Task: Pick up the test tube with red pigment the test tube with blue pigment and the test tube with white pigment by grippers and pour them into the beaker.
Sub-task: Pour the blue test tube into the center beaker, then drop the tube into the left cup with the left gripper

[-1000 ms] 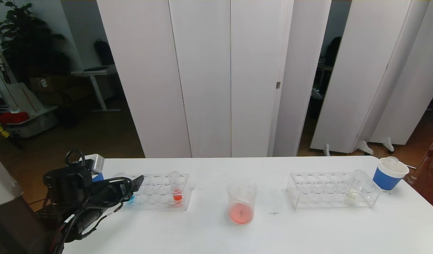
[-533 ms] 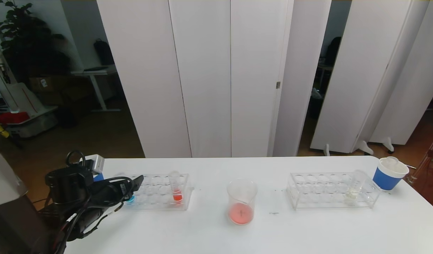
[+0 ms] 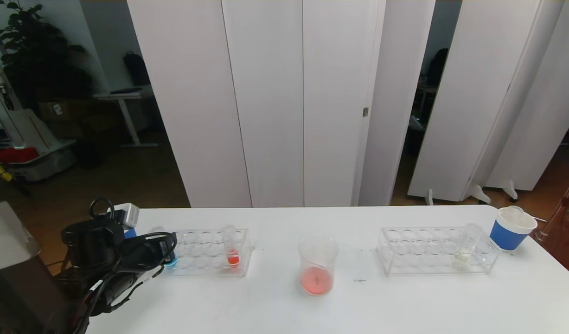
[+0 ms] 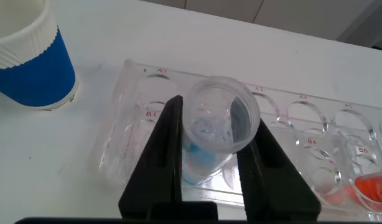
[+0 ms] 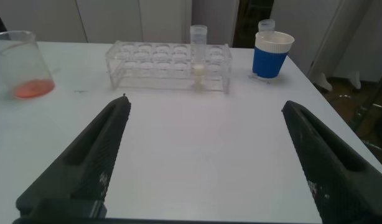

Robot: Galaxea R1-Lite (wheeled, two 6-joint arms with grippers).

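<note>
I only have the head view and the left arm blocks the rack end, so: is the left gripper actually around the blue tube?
Observer: Yes. In the left wrist view the left gripper straddles the test tube with blue pigment, a finger at each side.
Operator: Is it lifted?
Observer: No, its blue bottom sits in the rack.
Operator: And the right gripper?
Observer: The right gripper is wide open above bare table, facing the test tube with white pigment.
</note>
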